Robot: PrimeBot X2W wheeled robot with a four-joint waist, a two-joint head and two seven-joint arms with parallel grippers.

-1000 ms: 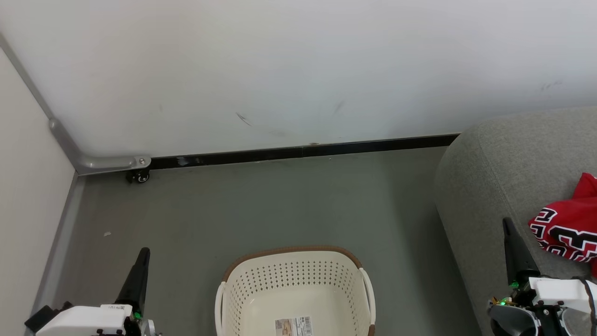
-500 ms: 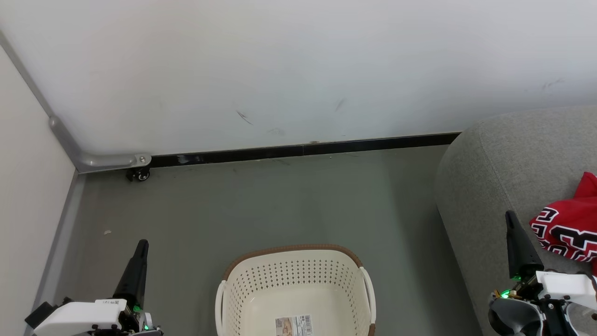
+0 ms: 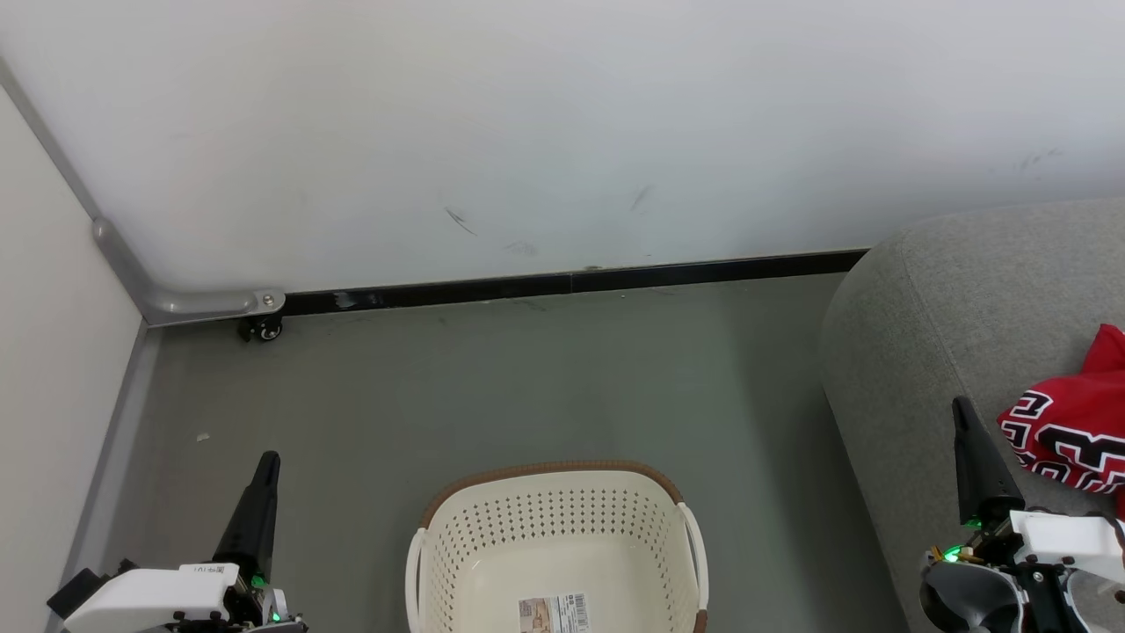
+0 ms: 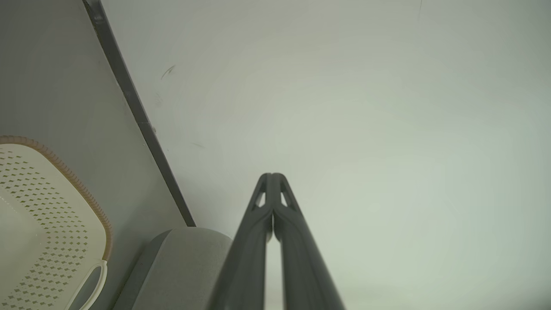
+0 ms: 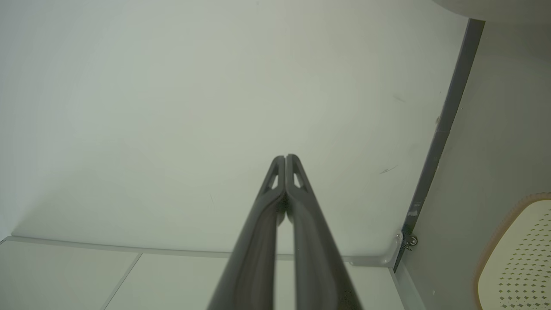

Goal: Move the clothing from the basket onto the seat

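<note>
Left claw [image 3: 270, 459] and right claw [image 3: 961, 404] are both pressed together on nothing; the red clothing [image 3: 1068, 435] sits on the seat [image 3: 949, 299] just right of the right claw, the nearer one; the basket [image 3: 554, 473] between them looks empty.

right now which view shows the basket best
The head view: the basket sits bottom centre, brown rim, perforated walls and labelled bottom visible. The left wrist view catches one side and a handle; the right wrist view a corner.
</note>
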